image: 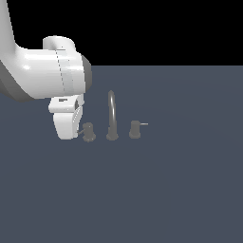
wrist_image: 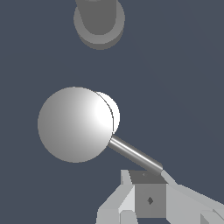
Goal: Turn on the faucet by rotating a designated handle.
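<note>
The dull-grey faucet has a tall arched spout (image: 111, 116) between two squat knobs. The handle (image: 88, 132) is the knob on the exterior view's left; its thin lever rod points left toward my white gripper (image: 71, 128), which partly hides it. In the wrist view the handle (wrist_image: 74, 124) shows from above as a round cap. Its rod (wrist_image: 135, 154) runs out to my gripper (wrist_image: 146, 179). The fingers are together with no gap and nothing between them, and the tips sit at the rod's end. The spout base (wrist_image: 99, 22) lies beyond the handle.
The twin knob (image: 135, 129), with its rod pointing to the exterior view's right, stands on the other side of the spout. Everything rests on a flat dark blue-grey surface (image: 156, 190). My arm fills the exterior view's upper left.
</note>
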`<state>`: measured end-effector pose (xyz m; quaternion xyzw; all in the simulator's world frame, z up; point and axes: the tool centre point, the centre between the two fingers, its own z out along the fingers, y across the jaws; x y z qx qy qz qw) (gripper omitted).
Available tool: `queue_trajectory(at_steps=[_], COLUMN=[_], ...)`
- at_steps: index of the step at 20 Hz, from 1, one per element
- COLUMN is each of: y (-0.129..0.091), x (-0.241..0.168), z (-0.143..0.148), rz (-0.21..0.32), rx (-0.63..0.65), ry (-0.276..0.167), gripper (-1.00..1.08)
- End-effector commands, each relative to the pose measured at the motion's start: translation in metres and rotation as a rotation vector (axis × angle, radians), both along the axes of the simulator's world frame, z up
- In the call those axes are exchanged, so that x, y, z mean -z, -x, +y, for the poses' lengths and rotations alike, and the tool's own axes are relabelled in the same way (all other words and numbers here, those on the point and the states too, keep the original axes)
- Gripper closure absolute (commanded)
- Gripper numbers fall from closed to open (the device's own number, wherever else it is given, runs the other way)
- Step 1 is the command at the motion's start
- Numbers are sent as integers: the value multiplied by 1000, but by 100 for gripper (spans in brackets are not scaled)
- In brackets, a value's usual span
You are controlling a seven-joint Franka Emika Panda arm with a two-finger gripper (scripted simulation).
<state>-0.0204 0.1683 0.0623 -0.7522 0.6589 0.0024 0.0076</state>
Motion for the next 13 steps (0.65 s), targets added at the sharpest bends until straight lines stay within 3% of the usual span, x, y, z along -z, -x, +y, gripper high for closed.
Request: queue_trajectory(at_steps=[1,3,4,13], y=[3,5,5,-9], x=[0,-1,0,-1], z=[-27,-31,-8,-69], rz=[5,6,2,6], rx=[27,28,-2,28], ry=[13,14,0,14], gripper=[108,108,108,108])
